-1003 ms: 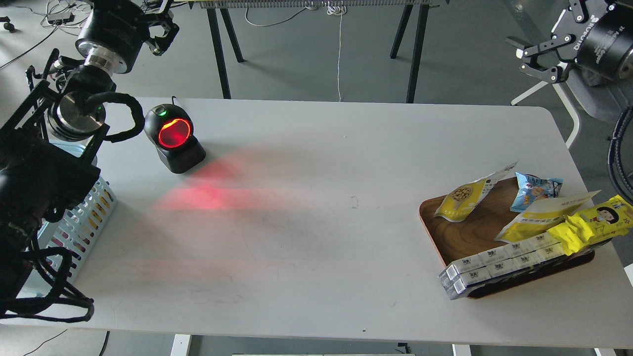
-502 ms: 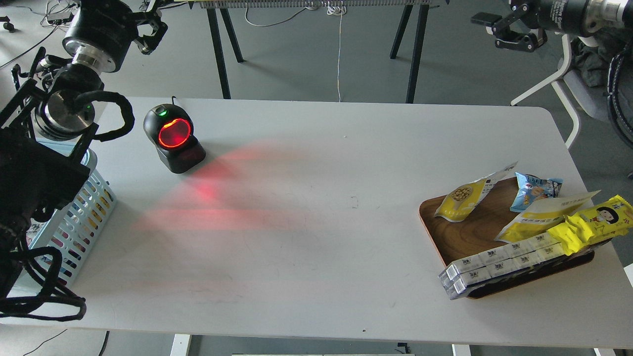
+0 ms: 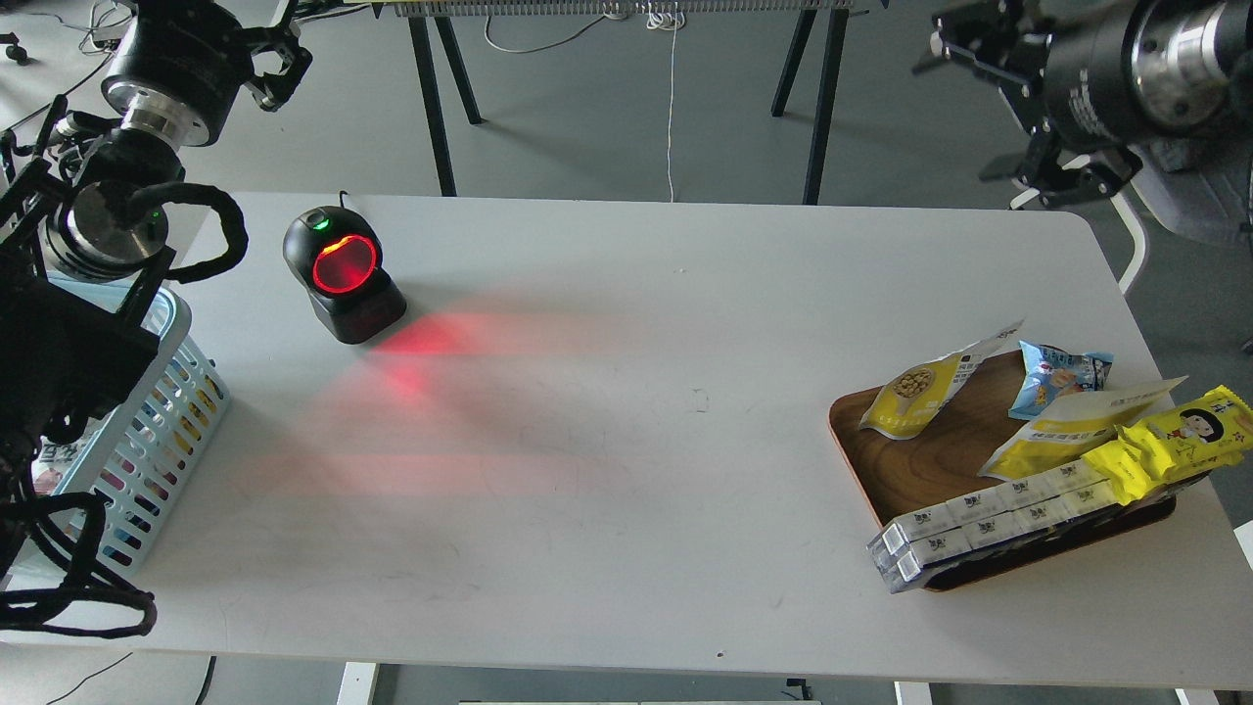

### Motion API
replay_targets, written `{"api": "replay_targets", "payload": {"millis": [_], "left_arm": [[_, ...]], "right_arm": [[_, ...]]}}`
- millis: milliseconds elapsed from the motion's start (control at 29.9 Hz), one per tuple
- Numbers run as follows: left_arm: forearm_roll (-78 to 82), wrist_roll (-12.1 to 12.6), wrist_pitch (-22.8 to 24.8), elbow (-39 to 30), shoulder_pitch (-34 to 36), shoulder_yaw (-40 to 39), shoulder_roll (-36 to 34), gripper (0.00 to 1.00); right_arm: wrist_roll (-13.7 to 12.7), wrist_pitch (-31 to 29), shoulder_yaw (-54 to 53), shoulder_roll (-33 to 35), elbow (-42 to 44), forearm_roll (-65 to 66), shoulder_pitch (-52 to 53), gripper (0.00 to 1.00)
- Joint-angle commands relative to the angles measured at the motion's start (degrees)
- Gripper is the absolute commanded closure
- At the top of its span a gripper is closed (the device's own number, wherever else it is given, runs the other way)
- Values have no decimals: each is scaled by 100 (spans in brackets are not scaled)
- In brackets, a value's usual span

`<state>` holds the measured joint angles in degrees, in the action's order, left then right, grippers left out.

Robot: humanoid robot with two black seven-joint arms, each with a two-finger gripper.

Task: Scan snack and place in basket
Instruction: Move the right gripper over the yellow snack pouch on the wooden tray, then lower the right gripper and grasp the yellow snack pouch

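Note:
The snack point(image 3: 918, 394), a yellow-and-white pouch picturing a bowl of beige nuggets, lies on the left part of a brown wooden tray point(image 3: 881, 470) at the table's right. The light blue lattice basket point(image 3: 157, 431) stands at the table's left edge, partly hidden by my left arm. My left gripper point(image 3: 279, 70) is raised beyond the table's far left corner, open and empty. My right gripper point(image 3: 1003, 108) is raised beyond the far right corner, jaws spread and empty, far above the tray.
A black barcode scanner point(image 3: 343, 272) with a glowing red window stands far left and casts red light across the table. The tray also holds a small blue packet point(image 3: 1060, 377), a second yellow-and-white pouch point(image 3: 1077, 426), a bright yellow cartoon-face wrapper point(image 3: 1170, 441) and white boxes point(image 3: 989, 524).
My right arm has swung, and its gripper has turned and come nearer the table's far right corner. My left arm has drawn back to the left, uncovering more of the basket.

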<state>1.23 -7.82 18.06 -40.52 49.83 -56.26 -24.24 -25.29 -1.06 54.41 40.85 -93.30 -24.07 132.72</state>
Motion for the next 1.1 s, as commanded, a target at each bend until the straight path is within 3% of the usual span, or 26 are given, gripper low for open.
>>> {"api": "replay_targets", "payload": {"millis": [0,368,635,836,1070], "left_arm": [[0,0,-83,0,-9,1,24,0],[9,-9,-338,-246,-9,1,77,0],[9,-9,-347,-246,-9,1,86,0],[9,-18,-347,-246,-26,9,95,0],[18,-18,-347,-246,-18,1,95,0]], "right_arm": [[-108,430,428,-313,-197,-369,-114,1],[-108,1643,404,-341,-154,-660,-966,1],[-99,2417,-817,-323,13,-599,-2372,1],[-117,2488,-1635,-323,426,-642,-3251,1],[-204,2514,-1741,-323,532,-651,-3437,3]]}}
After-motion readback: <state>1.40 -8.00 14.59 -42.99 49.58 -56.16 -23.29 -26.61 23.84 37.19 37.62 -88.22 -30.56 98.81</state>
